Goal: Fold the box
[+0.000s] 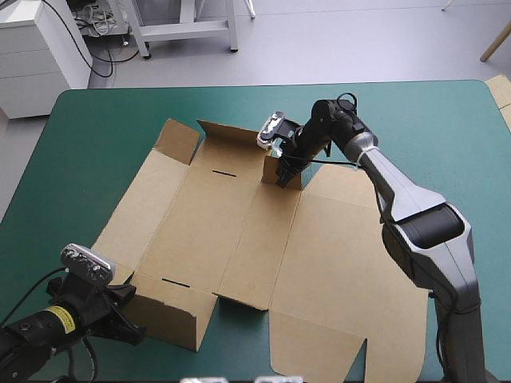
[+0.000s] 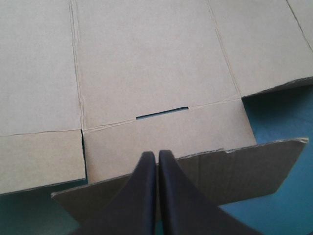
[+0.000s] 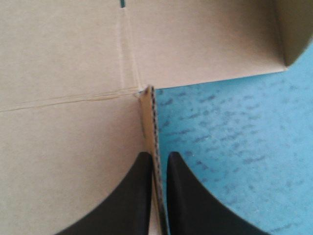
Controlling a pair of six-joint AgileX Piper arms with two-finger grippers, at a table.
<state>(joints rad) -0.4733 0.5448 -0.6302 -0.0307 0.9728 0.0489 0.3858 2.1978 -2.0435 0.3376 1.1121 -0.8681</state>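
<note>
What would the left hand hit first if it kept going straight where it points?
Probably the box: its raised near flap stands right across the tips of the left hand, perhaps already touching.

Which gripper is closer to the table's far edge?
Right. The right gripper is closing on the box's far flap, nearer the far edge; the left gripper is beside its near wall.

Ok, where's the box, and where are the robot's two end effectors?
box [image 1: 215, 223]: high view, on its flat middle panel.
left end effector [image 2: 157, 155]: left wrist view, between its fingertips.
right end effector [image 3: 159, 157]: right wrist view, between its fingertips.
</note>
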